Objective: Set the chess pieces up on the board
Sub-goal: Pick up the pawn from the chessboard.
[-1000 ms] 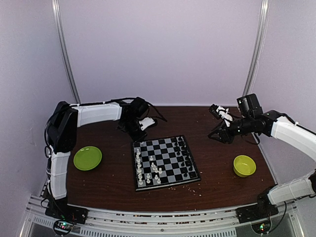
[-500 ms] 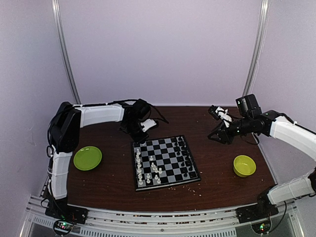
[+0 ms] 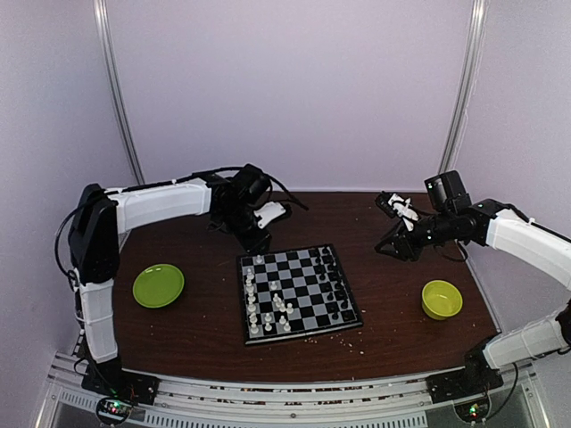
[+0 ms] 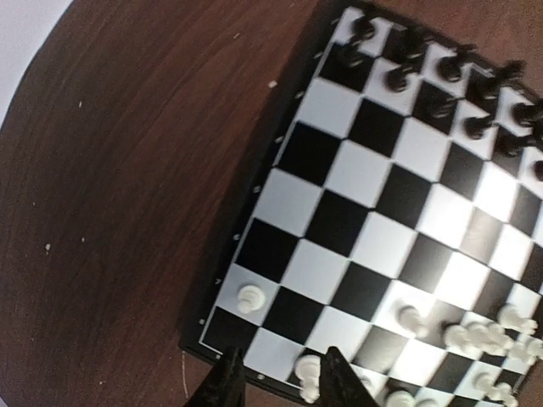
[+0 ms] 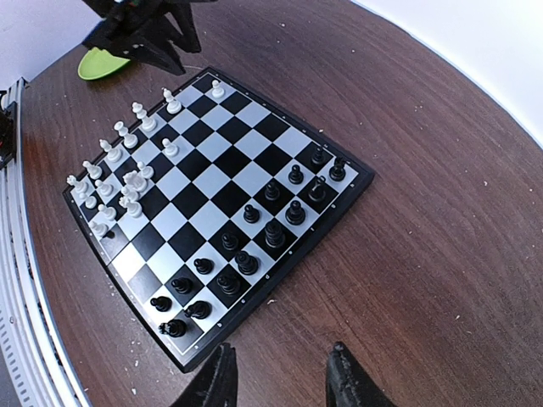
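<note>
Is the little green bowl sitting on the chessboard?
No, the green bowl sits on the brown table, apart from the chessboard.

The small square checked chessboard [image 3: 306, 283] lies at the middle of the dark brown wooden table [image 3: 196, 334]. The tiny white chessmen [image 3: 252, 308] stand on its left side, the tiny black chessmen [image 3: 332, 283] on its right. A round lime-green plate [image 3: 158, 285] lies to its left and a round lime-green bowl [image 3: 442, 299] to its right, both well apart from it.
</note>
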You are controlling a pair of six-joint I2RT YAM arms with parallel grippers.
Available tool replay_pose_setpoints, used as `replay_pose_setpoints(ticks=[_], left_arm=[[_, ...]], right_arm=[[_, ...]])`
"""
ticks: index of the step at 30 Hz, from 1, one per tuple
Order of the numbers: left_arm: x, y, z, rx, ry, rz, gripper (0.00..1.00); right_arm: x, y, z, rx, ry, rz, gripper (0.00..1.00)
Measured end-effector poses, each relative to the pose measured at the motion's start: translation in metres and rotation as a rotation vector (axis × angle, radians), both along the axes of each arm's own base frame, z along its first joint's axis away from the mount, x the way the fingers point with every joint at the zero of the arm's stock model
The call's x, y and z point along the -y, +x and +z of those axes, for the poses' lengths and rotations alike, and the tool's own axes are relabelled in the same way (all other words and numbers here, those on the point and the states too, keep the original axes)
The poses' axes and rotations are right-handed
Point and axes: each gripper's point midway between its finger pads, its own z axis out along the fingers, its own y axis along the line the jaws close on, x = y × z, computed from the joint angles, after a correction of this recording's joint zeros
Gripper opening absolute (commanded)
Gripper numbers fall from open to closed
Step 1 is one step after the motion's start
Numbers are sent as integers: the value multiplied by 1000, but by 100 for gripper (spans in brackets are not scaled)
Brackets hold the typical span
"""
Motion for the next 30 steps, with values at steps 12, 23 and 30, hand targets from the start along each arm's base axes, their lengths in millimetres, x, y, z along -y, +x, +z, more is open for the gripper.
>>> replay_pose_setpoints(ticks=[12,23,30], left_arm=[[43,-89,-17,-101,-19,-210,33],[43,-79,-54,-115,51,-181,30],[38,-74,-60,-100,84,-164,29]], right_arm=[[0,0,-2,0,-6,6,36],[0,-1,-3,-3,-11,9,36],[1,-2,-4,-7,-14,10,36]])
